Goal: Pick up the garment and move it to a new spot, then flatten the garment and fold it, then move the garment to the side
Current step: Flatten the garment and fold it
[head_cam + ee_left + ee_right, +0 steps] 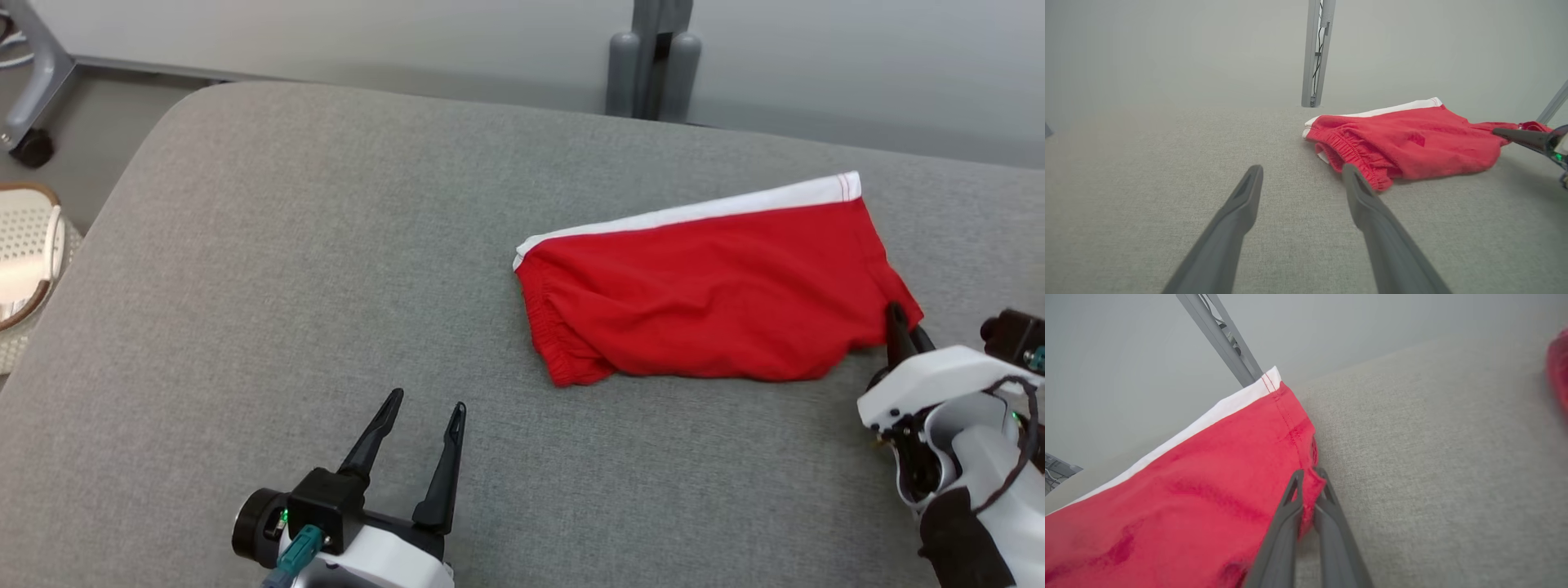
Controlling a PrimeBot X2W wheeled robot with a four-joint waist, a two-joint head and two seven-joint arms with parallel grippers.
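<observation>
Condition at inspection: the garment (710,302) lies in a rumpled, roughly folded heap on the right half of the grey fabric-covered desk (245,286), with its white band along the far edge and its gathered hem toward the middle of the desk.

Right claw (898,327): jaws closed on the garment's near right corner. The right wrist view shows a small tuck of red cloth pinched between the fingertips (1298,486). The bite is right at the hem and no deeper.

Left claw (429,400): jaws fully apart, holding nothing. It hovers over bare desk, well apart from the cloth.

Hazards noted:
- Slip. The hold is shallow, so the weight of the hanging cloth or a quick lift could pull the hem out of the jaws.
- Partial grasp. I cannot tell whether the pinch takes every layer at that corner. If it holds one layer only, the heap is likely to open out and trail.
- Drag. With a single corner hold and no support on the other side, the gathered end would probably scrape along the textured cover and bunch further, which makes flattening harder.
- Edge proximity. The corner sits toward the right side of the desk — carrying it further that way risks cloth spilling over the side.

Recommendation: lift slowly and confirm the whole garment rises before moving it sideways.
</observation>
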